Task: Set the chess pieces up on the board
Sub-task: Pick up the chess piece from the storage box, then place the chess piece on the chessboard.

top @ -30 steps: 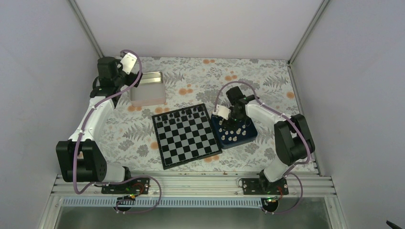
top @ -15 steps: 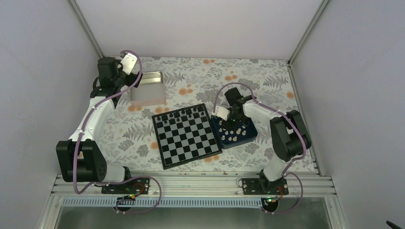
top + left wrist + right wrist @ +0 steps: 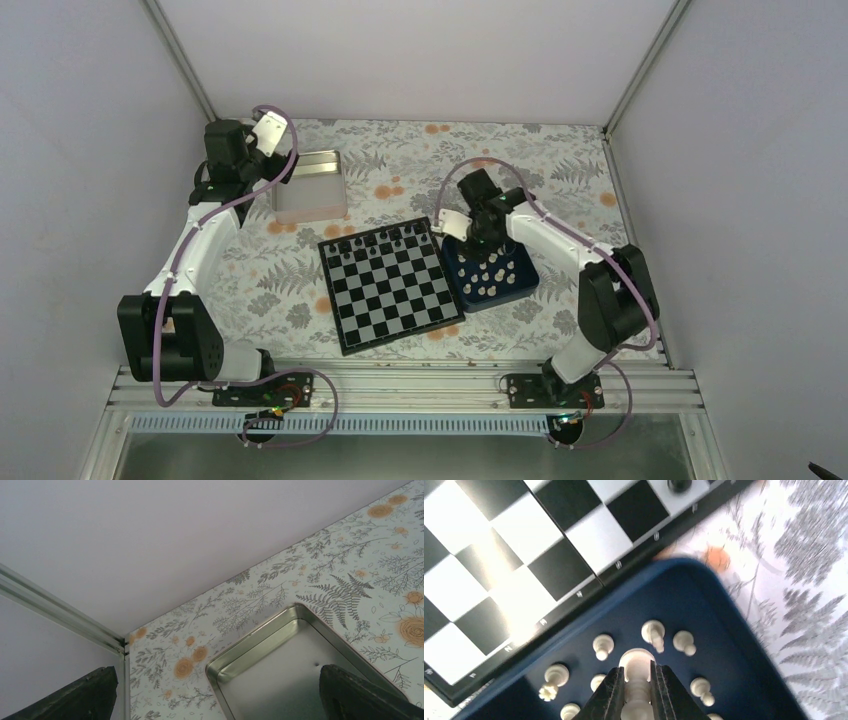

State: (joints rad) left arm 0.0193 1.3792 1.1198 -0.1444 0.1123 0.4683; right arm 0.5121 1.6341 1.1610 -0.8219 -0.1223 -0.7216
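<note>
The board (image 3: 400,295) of black and silvery checks lies mid-table, with tiny black pieces (image 3: 375,240) along its far row. White chess pieces (image 3: 490,275) stand in the dark blue tray (image 3: 520,288) to its right. My right gripper (image 3: 478,237) hangs over the tray's far end. In the right wrist view the right gripper (image 3: 637,672) is shut on a white piece (image 3: 636,659), which hangs above the tray floor (image 3: 704,595). Other white pieces (image 3: 603,645) stand below it. My left gripper (image 3: 215,700) is open over the tin, holding nothing.
A silver metal tin (image 3: 310,185) sits at the back left, its corner (image 3: 280,680) under my left fingers. The board's edge (image 3: 549,570) runs just beside the tray. Grey walls close in the table on three sides.
My right gripper has shut on a white piece in the tray and moved toward the tray's far left corner with it. The left arm has not moved.
</note>
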